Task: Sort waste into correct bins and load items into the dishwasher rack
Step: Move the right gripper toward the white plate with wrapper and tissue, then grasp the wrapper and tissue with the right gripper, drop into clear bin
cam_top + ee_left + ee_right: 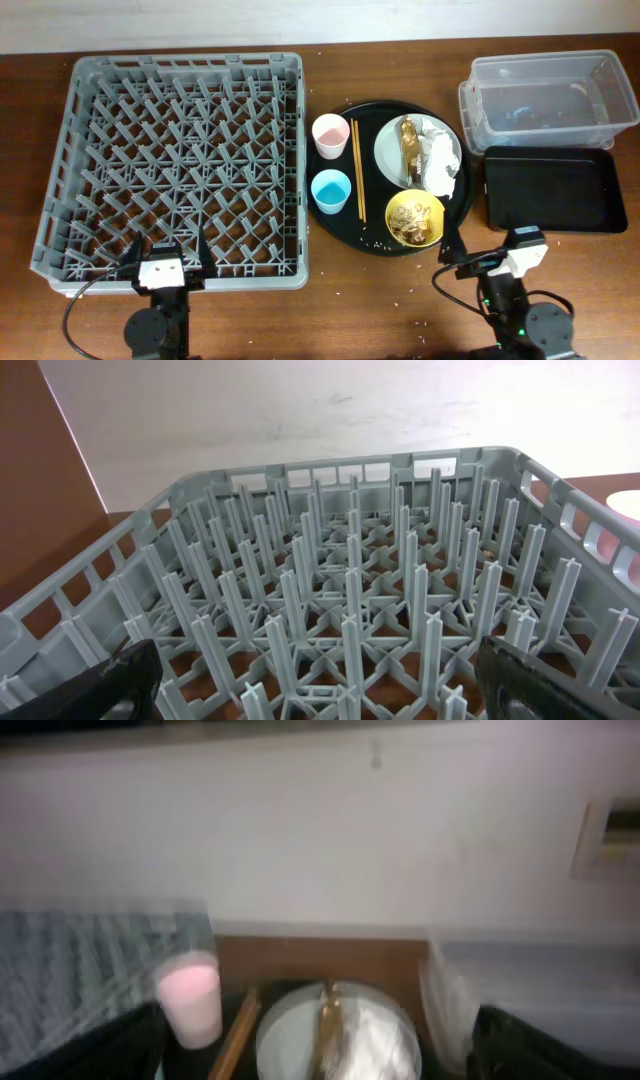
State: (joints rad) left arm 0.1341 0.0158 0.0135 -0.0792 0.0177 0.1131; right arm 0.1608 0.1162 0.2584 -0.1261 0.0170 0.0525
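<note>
The grey dishwasher rack (172, 160) fills the left of the table and the left wrist view (350, 570). A round black tray (372, 236) holds the pink cup (329, 135), blue cup (330, 190), chopsticks (357, 165), a grey plate (388, 150) with a brown-gold wrapper (408, 148) and crumpled napkin (440, 160), and a yellow bowl (415, 218) of food scraps. The clear tub (548, 95) and black tray bin (553, 188) lie at the right. My left gripper (168, 258) is open over the rack's near edge. My right gripper (488, 255) is open, below the round tray.
The right wrist view is blurred; it shows the pink cup (190, 1002), the plate (290, 1040) with wrapper and napkin, and the clear tub's edge (450, 1000). Crumbs dot the wooden table (380, 300). A light wall stands behind.
</note>
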